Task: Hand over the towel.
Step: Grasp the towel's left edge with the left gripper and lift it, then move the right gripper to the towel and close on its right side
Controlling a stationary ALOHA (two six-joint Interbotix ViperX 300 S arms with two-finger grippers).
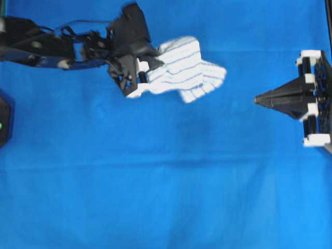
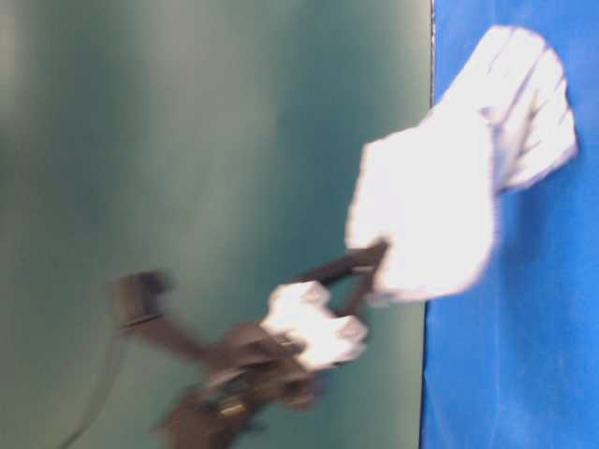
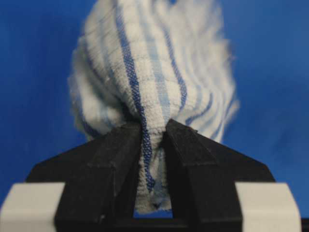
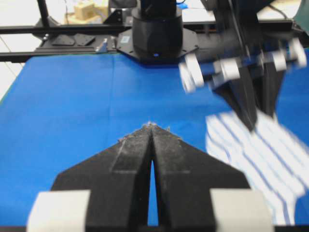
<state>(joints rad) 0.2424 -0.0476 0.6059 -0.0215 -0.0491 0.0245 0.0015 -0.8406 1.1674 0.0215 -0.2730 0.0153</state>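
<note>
The towel (image 1: 182, 67), white with thin blue stripes, hangs bunched from my left gripper (image 1: 141, 73) above the blue cloth, at the upper middle of the overhead view. In the left wrist view the black fingertips (image 3: 123, 140) pinch a gathered fold of the towel (image 3: 149, 63), so my left gripper (image 3: 153, 126) is shut on it. The table-level view shows the towel (image 2: 430, 215) blurred and lifted. My right gripper (image 1: 258, 99) sits at the right, pointing left toward the towel with a gap between them. Its jaws are pressed together and empty (image 4: 152, 125); the towel (image 4: 260, 154) shows to its right.
A large plain blue cloth (image 1: 155, 181) covers the table. A black arm base (image 4: 157, 34) stands at the cloth's far edge in the right wrist view. A dark object (image 1: 4, 119) sits at the left edge of the overhead view.
</note>
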